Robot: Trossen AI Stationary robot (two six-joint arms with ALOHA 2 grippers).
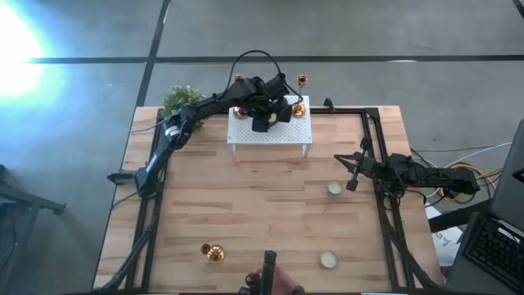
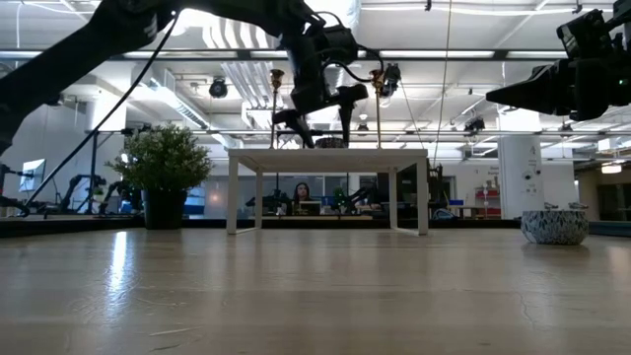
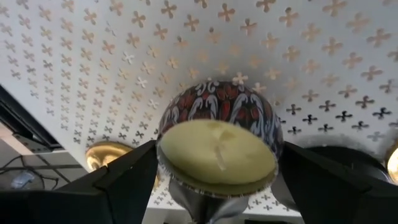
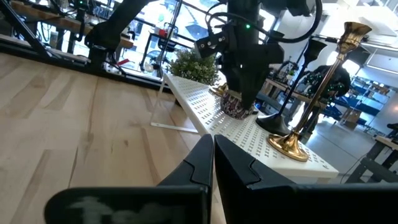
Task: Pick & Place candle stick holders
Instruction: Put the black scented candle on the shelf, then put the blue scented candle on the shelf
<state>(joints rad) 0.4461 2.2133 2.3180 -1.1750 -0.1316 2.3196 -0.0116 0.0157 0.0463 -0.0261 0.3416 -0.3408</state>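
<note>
My left gripper [image 1: 262, 117] is over the white perforated rack [image 1: 270, 135] at the table's far side, shut on a small round patterned candle tin [image 3: 217, 155] with pale wax. On the rack stand slim stemmed candle stick holders: a tall gold one [image 4: 317, 93] on its round base, a black one [image 4: 283, 115] beside it, and another gold one [image 1: 239, 105] toward the left. One more gold holder [image 1: 213, 252] lies on the table near the front left. My right gripper [image 1: 350, 170] is shut and empty, held above the table's right side. My left gripper pinches the candle tin's round side wall [image 3: 171, 134] between its two fingers, one finger [image 3: 124, 180] on each side. The fingers come from above, pointing down. The tin stays upright, wax up, with its bottom [image 4: 236, 113] at the rack's top; whether it rests there I cannot tell.
A bushy green potted plant [image 1: 180, 100] stands at the far left corner beside the rack. Two more candle tins stand on the table, one right of the middle [image 1: 334, 188] and one near the front [image 1: 328, 260]. Bare wood lies between the rack and the front edge.
</note>
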